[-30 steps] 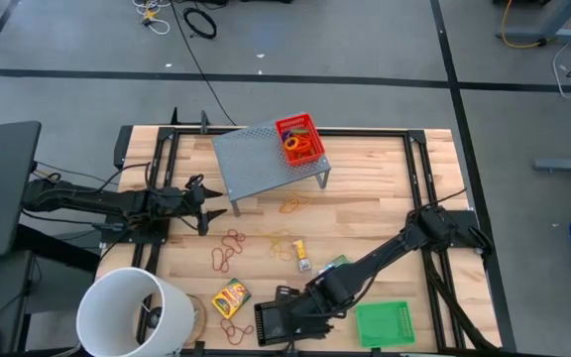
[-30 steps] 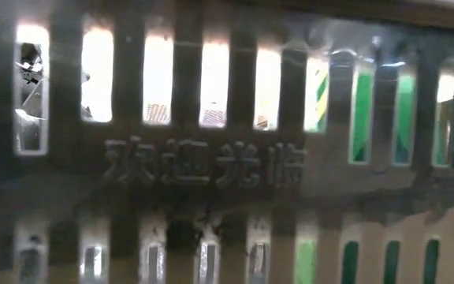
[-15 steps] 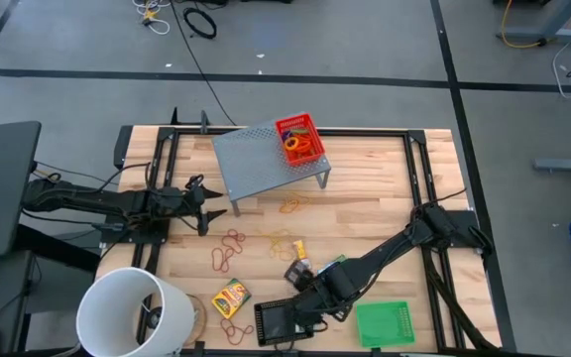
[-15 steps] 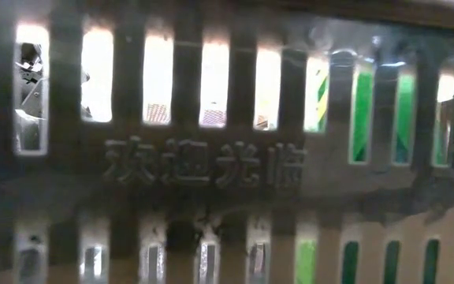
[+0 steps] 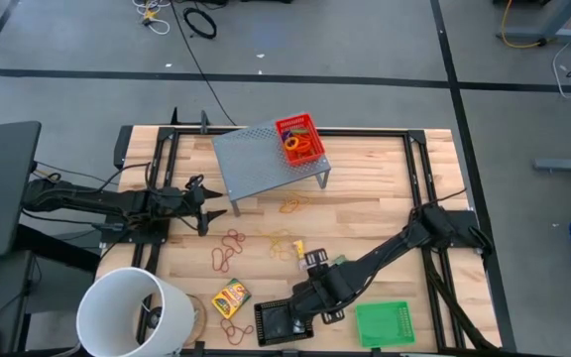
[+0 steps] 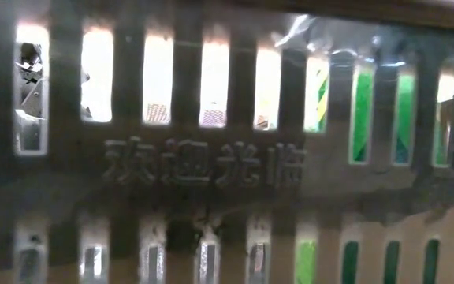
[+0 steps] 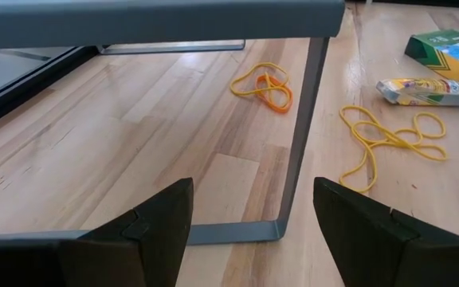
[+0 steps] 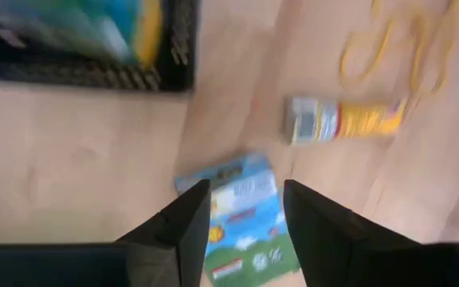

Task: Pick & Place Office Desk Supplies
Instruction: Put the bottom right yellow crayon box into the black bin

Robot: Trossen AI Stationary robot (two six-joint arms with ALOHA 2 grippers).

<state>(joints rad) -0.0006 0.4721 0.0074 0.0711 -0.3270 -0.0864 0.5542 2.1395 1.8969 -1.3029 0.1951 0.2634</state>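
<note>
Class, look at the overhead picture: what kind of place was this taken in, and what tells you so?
Probably a robotics lab or workshop: a wooden table on a metal frame, two robot arms mounted at its sides, and a grey floor marked with dark tape and trailing cables.

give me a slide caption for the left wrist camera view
Open left pincer faces the grey riser's leg, with rubber bands on the wooden table beyond.

Even bright overhead light; right wrist view motion-blurred; low view backlit, defocused.
</note>
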